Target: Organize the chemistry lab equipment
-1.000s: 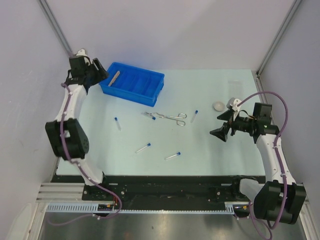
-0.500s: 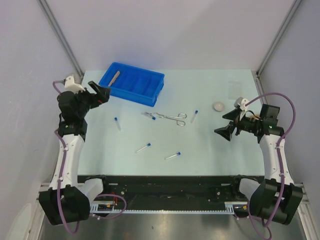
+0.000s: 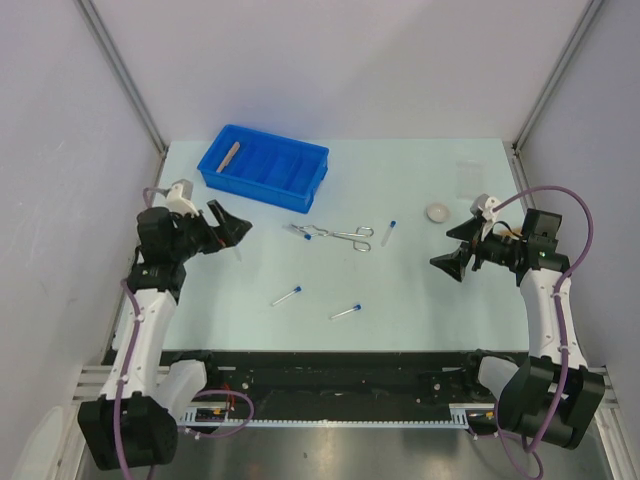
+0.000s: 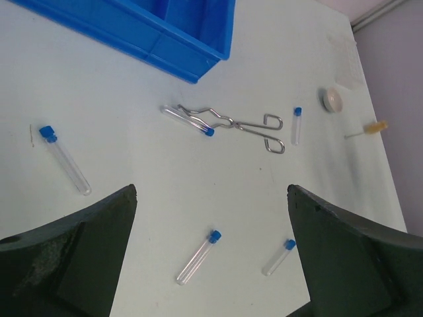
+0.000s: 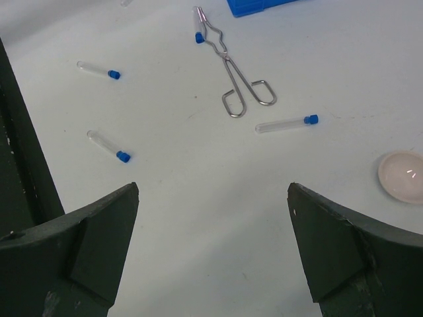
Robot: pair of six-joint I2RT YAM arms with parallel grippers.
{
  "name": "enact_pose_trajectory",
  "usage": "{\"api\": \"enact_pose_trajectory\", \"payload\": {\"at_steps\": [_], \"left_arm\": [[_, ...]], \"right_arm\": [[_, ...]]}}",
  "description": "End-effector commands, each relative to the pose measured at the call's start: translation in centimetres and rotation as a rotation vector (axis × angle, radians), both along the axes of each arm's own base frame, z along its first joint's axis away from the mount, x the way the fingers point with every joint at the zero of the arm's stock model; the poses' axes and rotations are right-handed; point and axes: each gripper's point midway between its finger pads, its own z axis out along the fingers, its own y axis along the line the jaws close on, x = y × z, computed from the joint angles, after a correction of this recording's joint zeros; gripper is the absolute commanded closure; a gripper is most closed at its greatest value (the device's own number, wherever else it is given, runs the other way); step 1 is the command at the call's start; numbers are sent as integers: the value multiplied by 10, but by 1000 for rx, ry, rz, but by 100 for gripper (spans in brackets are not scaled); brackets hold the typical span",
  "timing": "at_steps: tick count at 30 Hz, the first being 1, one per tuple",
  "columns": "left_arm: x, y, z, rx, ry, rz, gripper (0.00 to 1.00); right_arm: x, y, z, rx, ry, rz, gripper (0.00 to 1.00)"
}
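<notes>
Left claw [image 3: 232, 224] and right claw [image 3: 448, 251] both hang with jaws wide apart and empty, the tongs [image 3: 340, 236] lying between them.

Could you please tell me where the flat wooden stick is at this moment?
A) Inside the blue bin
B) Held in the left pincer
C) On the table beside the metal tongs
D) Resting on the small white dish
A: in the top view the wooden stick lies inside the blue bin, in its left end compartment.

Tongs [image 3: 340, 235], loose tubes [image 3: 287, 296] across table [image 3: 430, 310] centre
</notes>
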Motion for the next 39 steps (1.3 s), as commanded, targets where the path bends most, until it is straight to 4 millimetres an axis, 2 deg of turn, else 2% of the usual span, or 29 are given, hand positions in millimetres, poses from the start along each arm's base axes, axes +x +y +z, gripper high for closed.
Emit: {"api": "enact_pose_trajectory", "payload": {"at_steps": [1,6,8,9,11,12,13,14,15,16,18,19,20,23,24,25,26,27,28,29,30,31,32,33,34,36,37,39], "left_arm": [[-16,-11,-12,104,-9,-56,0],[-27,-19,-36,168,37,-89,0],[-28,-19,-38,191,47,-98,0],[-29,-19,-38,195,48,-101,0],[-29,-20,-38,196,44,-103,0],[-30,-21,-37,194,41,-112,0],[-30,-22,-38,193,43,-116,0],[-30,-22,-39,192,46,-119,0],[-30,-22,-38,192,45,-121,0],[-30,-22,-40,194,50,-122,0],[-30,-22,-41,198,55,-119,0],[-30,-21,-41,199,55,-116,0],[-30,-21,-41,200,55,-115,0],[-31,-19,-43,208,61,-104,0],[-31,-18,-44,211,64,-99,0],[-30,-17,-45,216,67,-93,0],[-30,-16,-45,220,70,-90,0],[-29,-15,-46,222,71,-86,0],[-29,-14,-45,226,72,-78,0],[-28,-13,-46,227,76,-75,0],[-28,-13,-46,228,77,-74,0],[-27,-12,-46,231,78,-69,0],[-27,-11,-46,235,78,-66,0],[-27,-10,-46,240,78,-60,0],[-27,-10,-46,241,77,-57,0],[-27,-7,-46,252,75,-43,0],[-27,-6,-45,254,73,-40,0],[-27,-5,-45,257,70,-33,0]], "right_arm": [[4,-4,-1,-2,5,-23,0],[16,-15,-10,-85,19,-104,0],[20,-22,-21,-154,48,-149,0],[20,-18,-21,-180,47,-129,0],[17,-16,-38,-263,101,-101,0],[17,-1,-37,-304,93,-45,0],[22,-2,-51,-378,136,-52,0],[22,3,-54,-412,151,-35,0],[19,27,-56,-440,148,38,0],[27,32,-52,-473,140,38,0],[33,52,-62,-495,183,87,0],[38,74,-52,-498,147,133,0],[44,83,-63,-509,178,157,0],[63,121,-54,-515,137,208,2],[68,129,-67,-530,168,226,2],[70,139,-72,-539,186,235,5],[85,149,-60,-531,154,225,7],[92,155,-79,-546,203,230,11],[97,158,-79,-543,234,216,15],[112,168,-64,-526,211,206,18],[119,174,-83,-536,266,213,26],[120,178,-86,-539,307,209,29],[132,192,-74,-529,273,211,32],[134,198,-78,-539,277,219,36],[137,202,-92,-569,294,219,38],[145,218,-88,-583,242,223,41],[153,220,-95,-604,225,205,41],[160,227,-96,-638,175,202,44]]}}
